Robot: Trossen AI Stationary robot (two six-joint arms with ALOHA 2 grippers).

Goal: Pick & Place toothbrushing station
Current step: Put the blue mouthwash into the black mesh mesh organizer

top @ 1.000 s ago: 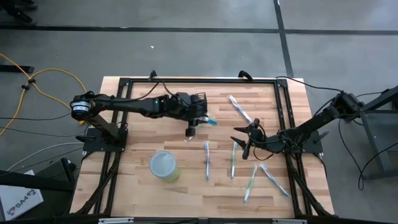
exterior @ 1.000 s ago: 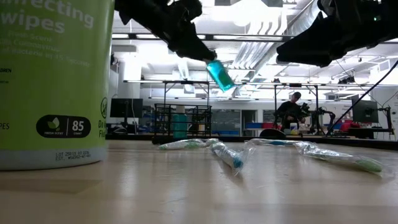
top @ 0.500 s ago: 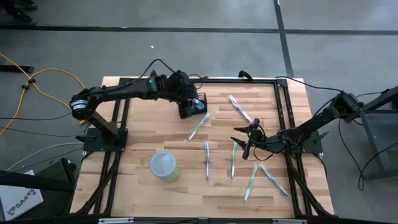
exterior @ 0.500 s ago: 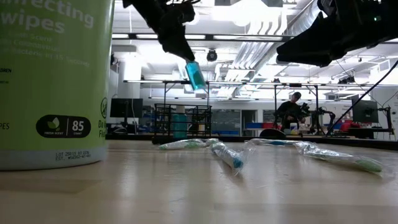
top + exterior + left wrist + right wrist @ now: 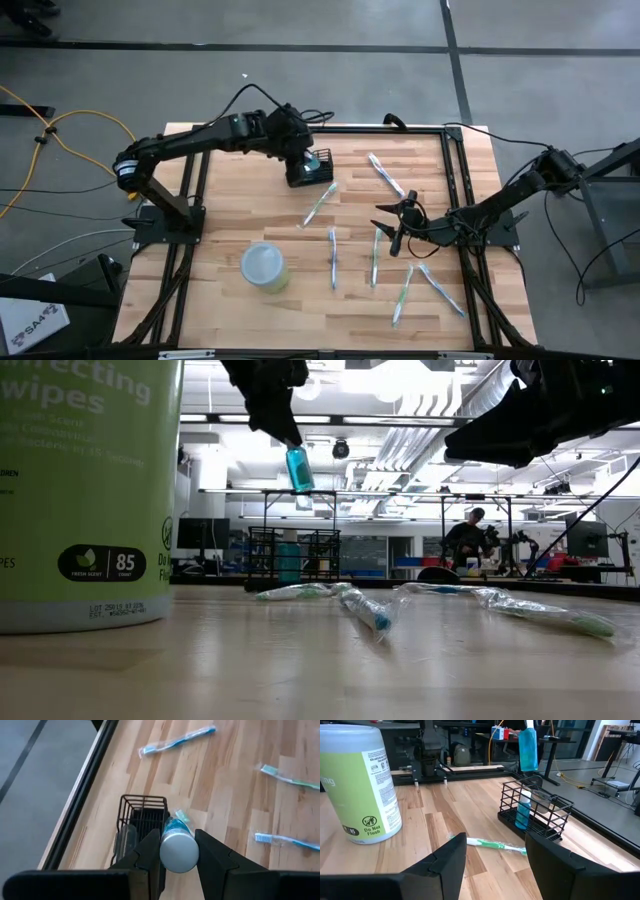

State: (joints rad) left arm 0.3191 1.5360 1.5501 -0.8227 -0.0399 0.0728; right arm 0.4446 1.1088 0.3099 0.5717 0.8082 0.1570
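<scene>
black wire-mesh holder, box-shaped, upright

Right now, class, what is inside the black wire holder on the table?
The black wire holder already has a blue tube standing upright in one compartment. The left end effector holds a blue bottle above it. The holder's far compartments are partly hidden.

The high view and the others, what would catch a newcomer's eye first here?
First, the left end effector gripping a small blue tube in the air right above the black wire holder near the table's far edge, which already has a blue item standing in it. Next, the wrapped toothbrushes scattered over the table's middle and right. The big green wipes canister stands toward the near left.
</scene>
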